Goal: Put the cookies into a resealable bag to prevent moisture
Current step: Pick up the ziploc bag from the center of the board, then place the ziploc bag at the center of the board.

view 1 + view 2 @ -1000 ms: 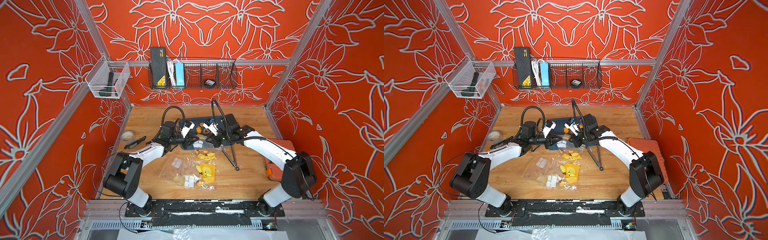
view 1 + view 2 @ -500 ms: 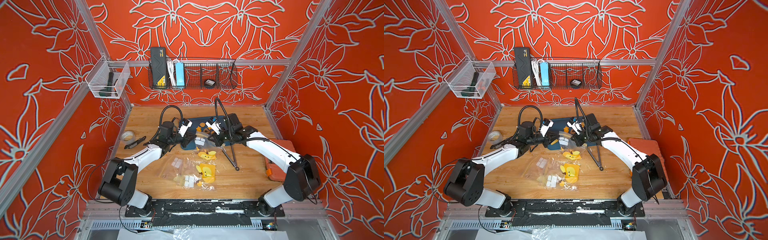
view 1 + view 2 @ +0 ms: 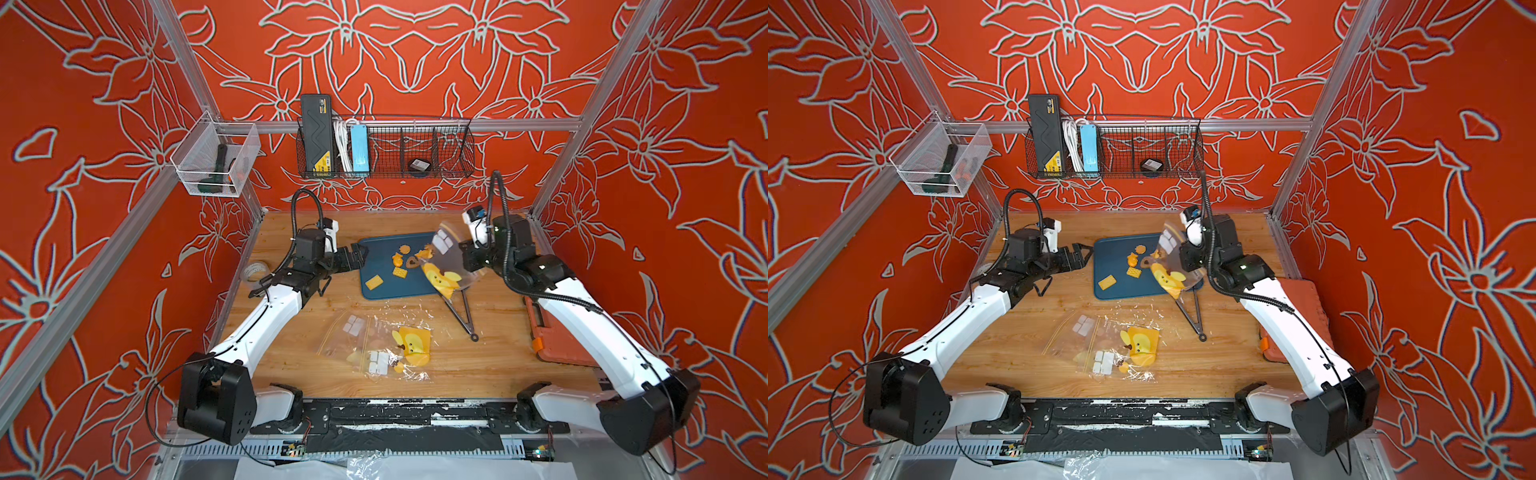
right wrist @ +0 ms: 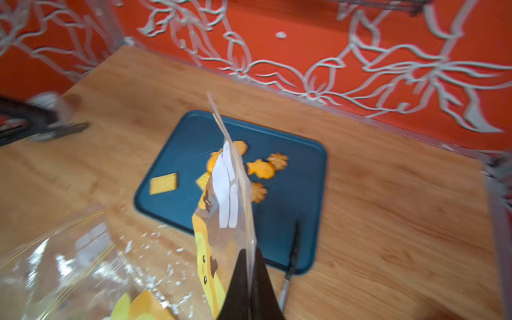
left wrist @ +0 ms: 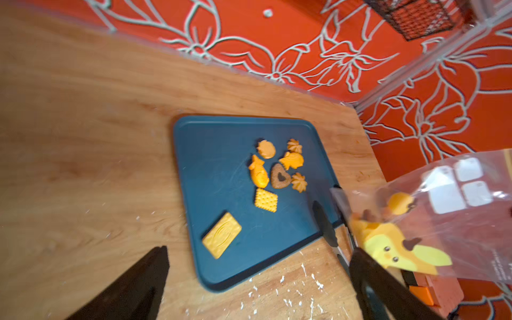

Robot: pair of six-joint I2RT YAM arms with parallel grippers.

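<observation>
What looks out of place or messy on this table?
White flecks litter the table in front of the blue tray, possibly crumbs or debris. Black tongs lie askew, tips over the tray's corner, handle on the wood.

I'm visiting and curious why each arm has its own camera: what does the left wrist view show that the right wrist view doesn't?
Only the left wrist view: the brown heart cookie unobstructed. Only the right wrist view: the right fingers shut on the held bag, plus spare bags lying on the table. Both: the blue tray, the cookies, the held bag and the black tongs.
</observation>
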